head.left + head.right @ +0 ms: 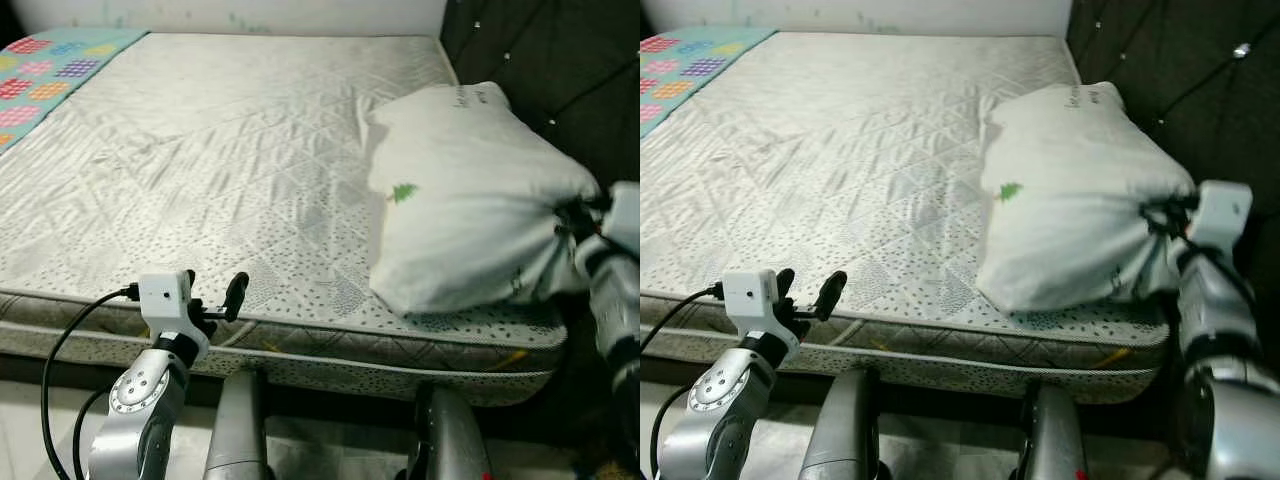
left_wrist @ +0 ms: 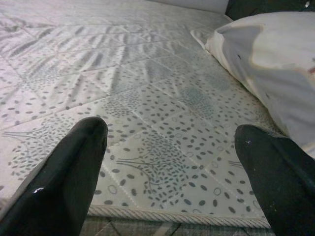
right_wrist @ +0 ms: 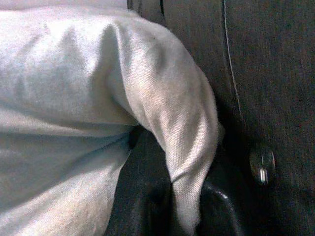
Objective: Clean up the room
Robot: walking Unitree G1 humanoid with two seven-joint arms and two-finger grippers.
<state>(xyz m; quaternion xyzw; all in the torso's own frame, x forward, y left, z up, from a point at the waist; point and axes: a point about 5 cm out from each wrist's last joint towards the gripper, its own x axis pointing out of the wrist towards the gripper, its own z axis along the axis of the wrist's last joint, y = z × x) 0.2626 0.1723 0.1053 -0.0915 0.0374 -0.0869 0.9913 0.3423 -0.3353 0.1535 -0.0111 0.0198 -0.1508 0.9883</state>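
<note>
L gripper [image 1: 215,297] — jaws apart, bed [image 1: 200,160] edge.

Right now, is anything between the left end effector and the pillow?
Nothing visible: bare mattress lies between the open left end effector at the bed's near edge and the pillow, whose corner the right end effector already pinches.

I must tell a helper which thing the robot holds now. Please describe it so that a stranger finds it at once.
Find the bare mattress and go to its near corner on the robot's right, beside the dark headboard. There lies a white pillow, its corner pinched by the right gripper. It is the only bulky thing on the bed and has a small green tree printed on it.
</note>
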